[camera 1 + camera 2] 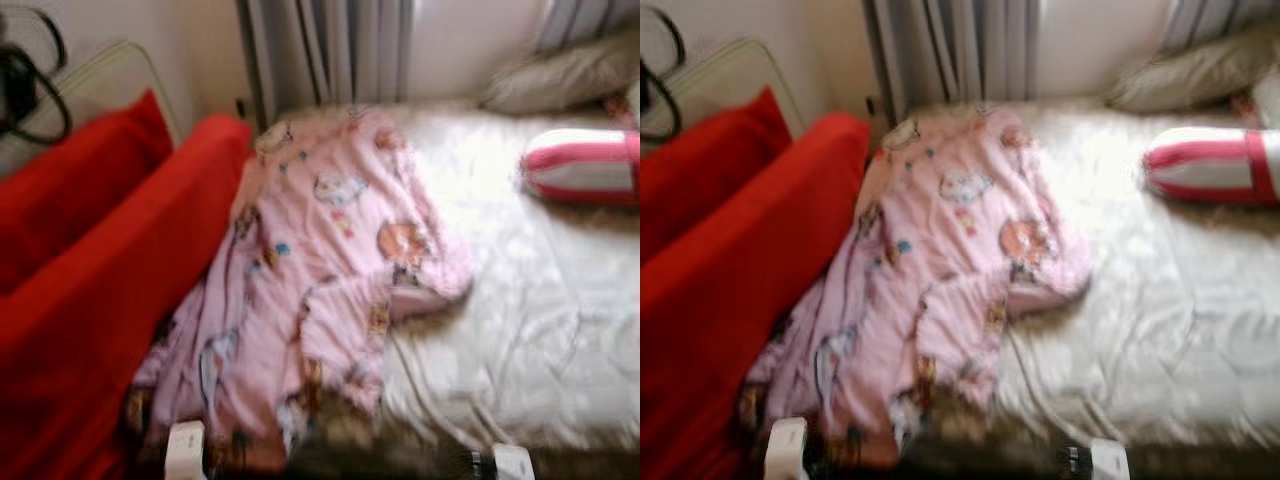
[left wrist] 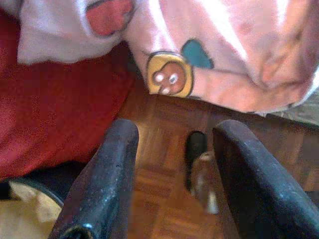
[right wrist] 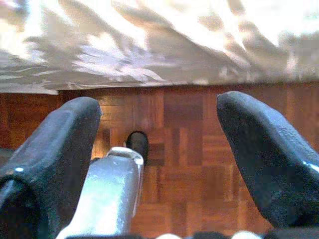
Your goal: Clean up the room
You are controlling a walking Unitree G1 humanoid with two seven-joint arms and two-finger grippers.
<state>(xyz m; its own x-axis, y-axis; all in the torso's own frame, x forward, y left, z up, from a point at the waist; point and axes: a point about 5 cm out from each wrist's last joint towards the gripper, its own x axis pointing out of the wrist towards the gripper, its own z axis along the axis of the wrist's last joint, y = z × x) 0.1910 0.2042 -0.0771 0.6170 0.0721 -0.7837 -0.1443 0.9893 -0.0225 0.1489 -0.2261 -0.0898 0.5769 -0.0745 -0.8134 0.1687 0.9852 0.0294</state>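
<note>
A crumpled pink blanket (image 1: 320, 260) with cartoon prints lies across the left half of the bed (image 1: 530, 330), and its edge hangs over the bed's near side (image 2: 219, 55). My left gripper (image 2: 177, 184) is open, high over the parquet floor in front of that hanging edge, with nothing between its fingers. My right gripper (image 3: 159, 159) is open too, above the floor below the bed's cream sheet (image 3: 149, 45). The head views are blurred.
Two large red cushions stand tight against the bed's left side. A pink and white bolster (image 1: 585, 165) and a grey pillow (image 1: 560, 75) lie at the bed's far right. Grey curtains (image 1: 330, 50) hang behind. Wooden parquet floor (image 3: 199, 149) runs below.
</note>
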